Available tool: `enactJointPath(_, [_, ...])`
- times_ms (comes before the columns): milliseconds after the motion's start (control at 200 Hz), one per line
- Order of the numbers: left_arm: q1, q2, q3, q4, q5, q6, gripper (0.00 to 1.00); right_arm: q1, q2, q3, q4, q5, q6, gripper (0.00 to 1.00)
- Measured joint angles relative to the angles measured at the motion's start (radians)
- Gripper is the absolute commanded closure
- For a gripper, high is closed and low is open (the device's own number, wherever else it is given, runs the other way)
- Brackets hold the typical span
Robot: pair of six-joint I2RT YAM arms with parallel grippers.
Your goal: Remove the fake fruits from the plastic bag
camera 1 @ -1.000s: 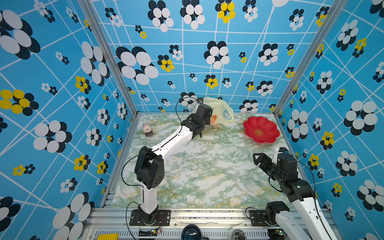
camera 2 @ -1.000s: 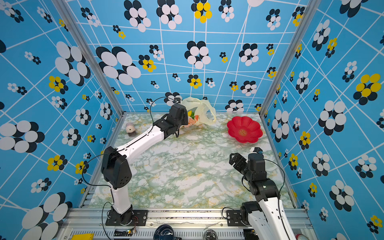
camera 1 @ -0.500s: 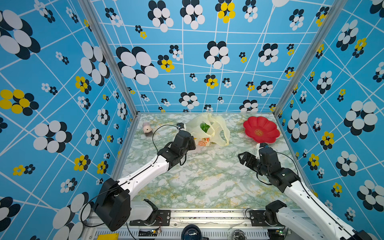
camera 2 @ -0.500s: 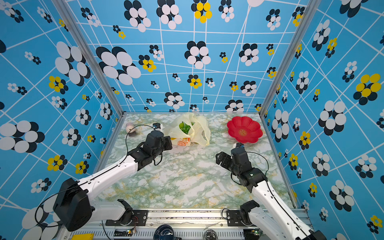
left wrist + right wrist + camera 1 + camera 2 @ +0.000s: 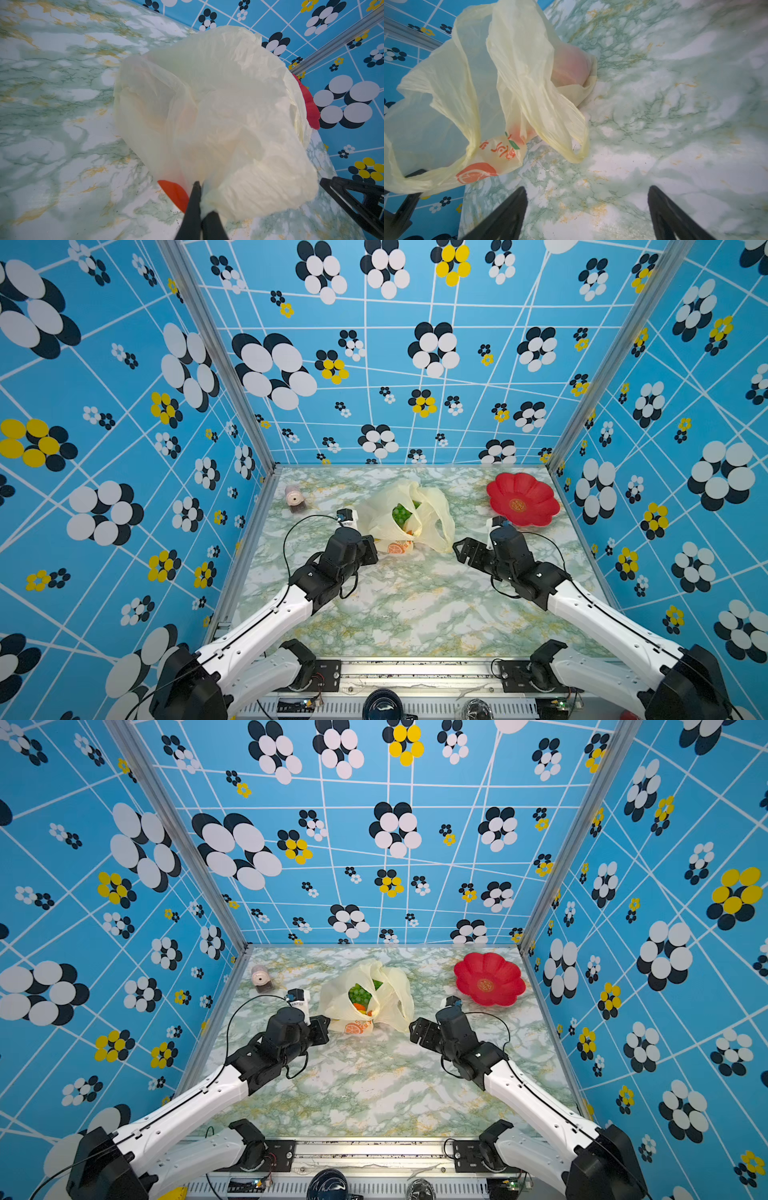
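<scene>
Left rear corner: a small pink object (image 5: 294, 499) sits near the left wall, well apart from the arms.
Left gripper: the left gripper (image 5: 371, 549) is clenched on a bunched fold at the near-left edge of the plastic bag (image 5: 428, 510); in the left wrist view the two black fingers (image 5: 194, 199) press together with plastic pinched between them.
Bag: it stands crumpled at the middle rear of the table (image 5: 415, 605), mouth upward and open, with its printed orange picture on the near side.
Fruits: the fake fruits are inside the bag; a green grape bunch (image 5: 400, 514) shows through the mouth in both top views, with an orange piece (image 5: 359, 1006) just beside it.
Handle: one handle loop (image 5: 571, 149) droops onto the table on the bag's right edge, just beside the right gripper.
Right gripper: the right gripper (image 5: 463, 553) is spread wide with nothing between its fingers, low over the table and pointing at the bag.
Right rear: a red plate (image 5: 507, 493) lies by the right wall, near the right arm's wrist.
Free room: bare marbled surface fills the near half between the two arms.
</scene>
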Motion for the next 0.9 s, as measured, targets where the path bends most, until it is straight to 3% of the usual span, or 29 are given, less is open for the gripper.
enactJointPath(275, [0.0, -0.067, -0.032, -0.017, 0.028, -0.012, 1.0, 0.041, 0.255, 0.145, 0.105, 0.035, -0.036, 0.08])
enactJointPath(350, [0.0, -0.094, -0.032, -0.038, 0.026, -0.012, 1.0, 0.039, 0.348, 0.218, 0.092, 0.061, -0.064, 0.21])
enactJointPath(460, [0.005, -0.124, -0.035, -0.065, 0.014, -0.012, 1.0, 0.032, 0.446, 0.316, 0.06, 0.063, -0.089, 0.55])
enactJointPath(580, [0.022, -0.126, -0.048, -0.082, 0.002, -0.012, 1.0, 0.033, 0.451, 0.37, 0.0, 0.044, -0.118, 0.8])
enactJointPath(710, [0.026, -0.068, -0.049, -0.068, 0.006, -0.012, 1.0, 0.032, 0.34, 0.374, -0.099, 0.045, -0.136, 0.93])
enactJointPath(900, [0.026, 0.034, -0.051, -0.029, 0.022, -0.02, 1.0, 0.032, 0.12, 0.364, -0.215, 0.073, -0.168, 0.97])
